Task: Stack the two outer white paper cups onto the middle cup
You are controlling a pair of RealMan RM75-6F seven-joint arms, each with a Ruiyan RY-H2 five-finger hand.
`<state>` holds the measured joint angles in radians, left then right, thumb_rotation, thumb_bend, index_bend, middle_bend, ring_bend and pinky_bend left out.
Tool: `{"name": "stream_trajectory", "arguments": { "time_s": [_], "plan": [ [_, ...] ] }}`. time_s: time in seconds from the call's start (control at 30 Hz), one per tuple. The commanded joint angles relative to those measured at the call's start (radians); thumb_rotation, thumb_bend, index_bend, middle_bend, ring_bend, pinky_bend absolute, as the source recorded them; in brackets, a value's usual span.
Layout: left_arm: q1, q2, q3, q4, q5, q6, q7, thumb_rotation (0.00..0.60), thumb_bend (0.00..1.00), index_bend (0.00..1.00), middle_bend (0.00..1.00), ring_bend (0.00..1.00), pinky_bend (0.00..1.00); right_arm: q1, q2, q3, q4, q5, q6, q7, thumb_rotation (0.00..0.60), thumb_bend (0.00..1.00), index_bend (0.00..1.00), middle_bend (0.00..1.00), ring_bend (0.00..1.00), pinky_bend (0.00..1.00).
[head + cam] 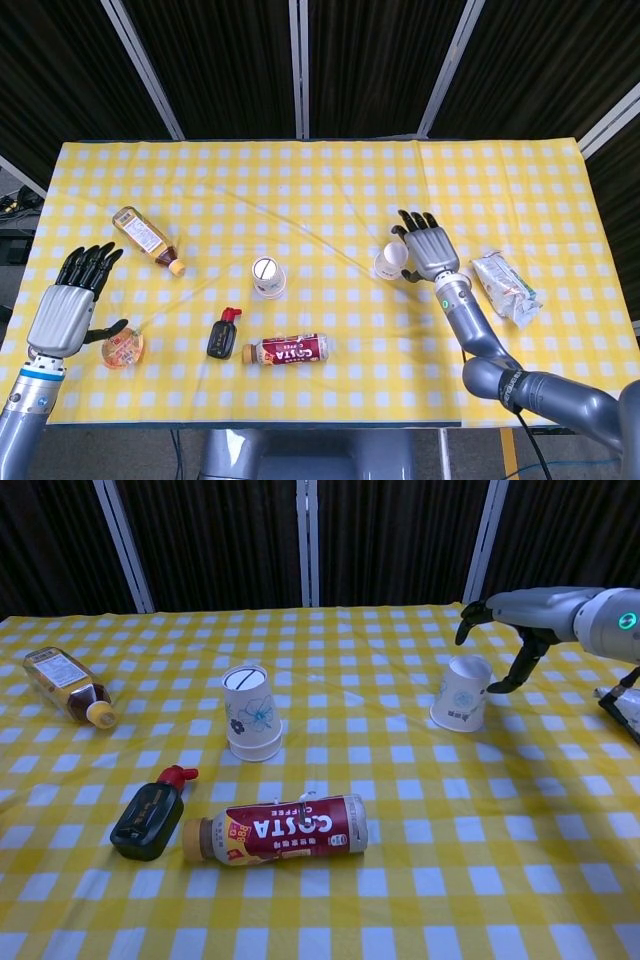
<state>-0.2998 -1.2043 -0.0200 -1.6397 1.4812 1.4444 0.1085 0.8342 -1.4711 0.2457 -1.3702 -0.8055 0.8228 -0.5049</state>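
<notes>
Three white paper cups stand inverted, with both hands spread and holding nothing.

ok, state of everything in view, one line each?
right cup: upside down, unheld
middle cup: upside down, one cup stacked on it
right hand: open, beside right cup
left hand: open, holds nothing
coffee bottle: on its side
tea bottle: on its side, capped
dark bottle: lying flat

Your chest view cuts off the snack packet at right; your left hand falls outside it.
</notes>
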Motion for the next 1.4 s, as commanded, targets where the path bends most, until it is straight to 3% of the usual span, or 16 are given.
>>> {"name": "stream_trajectory", "arguments": {
  "time_s": [0.03, 0.5, 0.77, 0.93, 1.0, 1.1, 1.27, 1.4],
  "plan": [
    [0.002, 0.0, -0.004, 0.001, 0.0, -0.004, -0.001, 0.6, 0.04, 0.0, 0.0, 0.0, 0.0, 0.006, -0.008, -0.009, 0.013, 0.01, -0.002, 0.003, 0.6, 0.17, 0.26, 0.0, 0.0, 0.02],
    [0.011, 0.0, -0.019, 0.001, 0.008, -0.016, -0.004, 0.6, 0.04, 0.0, 0.0, 0.0, 0.0, 0.008, -0.034, -0.018, 0.015, -0.039, 0.053, 0.049, 0.6, 0.22, 0.47, 0.09, 0.0, 0.08],
    [0.016, 0.001, -0.026, 0.002, 0.01, -0.021, -0.005, 0.6, 0.04, 0.0, 0.0, 0.0, 0.0, 0.012, 0.014, 0.01, -0.095, -0.1, 0.121, 0.054, 0.6, 0.22, 0.48, 0.09, 0.0, 0.09],
    [0.018, 0.0, -0.029, 0.003, 0.01, -0.026, -0.004, 0.6, 0.04, 0.0, 0.0, 0.0, 0.0, 0.003, 0.06, 0.043, -0.242, -0.135, 0.168, 0.086, 0.6, 0.22, 0.47, 0.09, 0.0, 0.09],
    [0.018, 0.001, -0.029, 0.001, 0.013, -0.027, -0.003, 0.6, 0.04, 0.0, 0.0, 0.0, 0.0, 0.001, 0.081, 0.068, -0.346, -0.12, 0.159, 0.127, 0.6, 0.22, 0.47, 0.09, 0.0, 0.09],
    [0.02, 0.002, -0.03, -0.001, 0.015, -0.027, -0.002, 0.6, 0.04, 0.0, 0.0, 0.0, 0.0, 0.007, 0.102, 0.082, -0.409, -0.107, 0.149, 0.142, 0.6, 0.22, 0.47, 0.09, 0.0, 0.09],
    [0.022, 0.003, -0.033, -0.001, 0.015, -0.03, -0.006, 0.6, 0.04, 0.0, 0.0, 0.0, 0.0, 0.026, 0.091, 0.093, -0.443, -0.112, 0.162, 0.141, 0.6, 0.22, 0.48, 0.09, 0.0, 0.09],
    [0.021, 0.004, -0.035, 0.002, 0.011, -0.04, -0.01, 0.6, 0.04, 0.0, 0.0, 0.0, 0.0, 0.062, 0.03, 0.102, -0.417, -0.106, 0.18, 0.13, 0.6, 0.22, 0.48, 0.09, 0.0, 0.09]
  ]
}}
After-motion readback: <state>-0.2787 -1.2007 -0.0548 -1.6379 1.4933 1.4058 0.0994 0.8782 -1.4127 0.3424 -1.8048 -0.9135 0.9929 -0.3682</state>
